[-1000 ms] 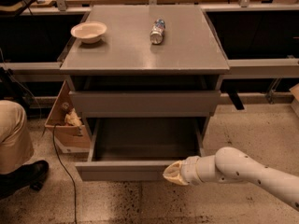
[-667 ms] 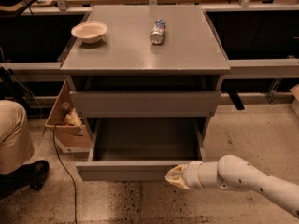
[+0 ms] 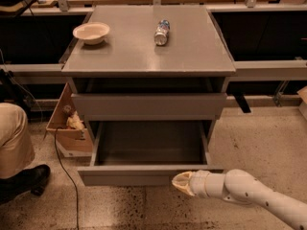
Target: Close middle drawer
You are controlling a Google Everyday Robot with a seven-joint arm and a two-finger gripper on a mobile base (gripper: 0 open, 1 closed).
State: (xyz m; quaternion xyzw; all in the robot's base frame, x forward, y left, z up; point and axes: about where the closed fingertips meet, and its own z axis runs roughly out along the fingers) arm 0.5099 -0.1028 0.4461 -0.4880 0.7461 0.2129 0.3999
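The middle drawer of the grey cabinet is pulled far out toward me. Its smooth grey inside holds nothing. Above it, the uppermost drawer front stands slightly out from the cabinet body. The lowest front is hidden beneath the open drawer. My gripper, cream-tipped on a white arm that comes in from the lower right, is at the right part of the open drawer's front face, touching it or very nearly so.
A white bowl and a lying can rest on the cabinet top. A cardboard box sits at the cabinet's left. A person's leg and shoe are at the far left, with a black cable on the floor.
My gripper has sunk slightly along the drawer's front face. The drawer stands as far out as before.
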